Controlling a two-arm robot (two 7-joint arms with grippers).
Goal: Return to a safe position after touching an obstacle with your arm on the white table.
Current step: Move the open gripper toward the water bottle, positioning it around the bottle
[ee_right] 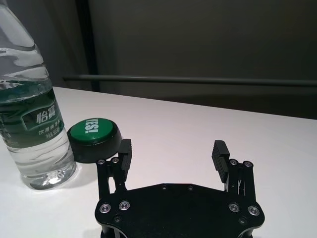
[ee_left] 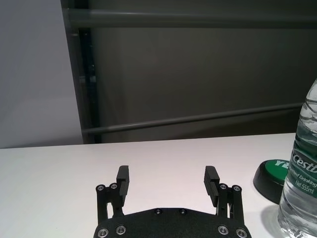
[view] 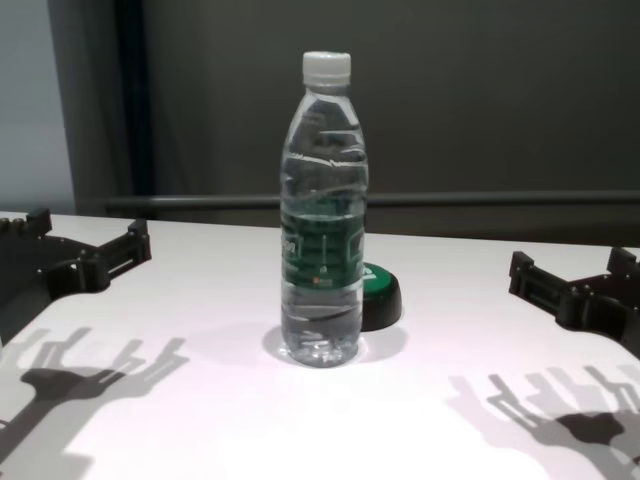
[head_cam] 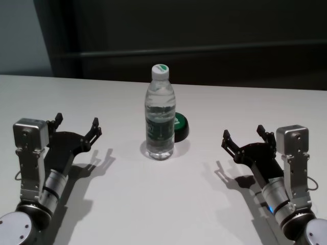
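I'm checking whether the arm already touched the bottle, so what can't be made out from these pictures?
- Water bottle: its cap is cut off by the edge in both wrist views.
- Black puck: partly hidden behind the bottle in the head and chest views.
- Left gripper and right gripper: both open and apart from the bottle; no picture shows any contact.

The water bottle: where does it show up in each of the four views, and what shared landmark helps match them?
Head view: water bottle upright at centre of the white table, between the left gripper and right gripper.
Chest view: centre, full height.
Left wrist view: cut off at the picture's edge.
Right wrist view: at the picture's edge, top cropped.
Shared landmark: black puck with green top, close beside the bottle.
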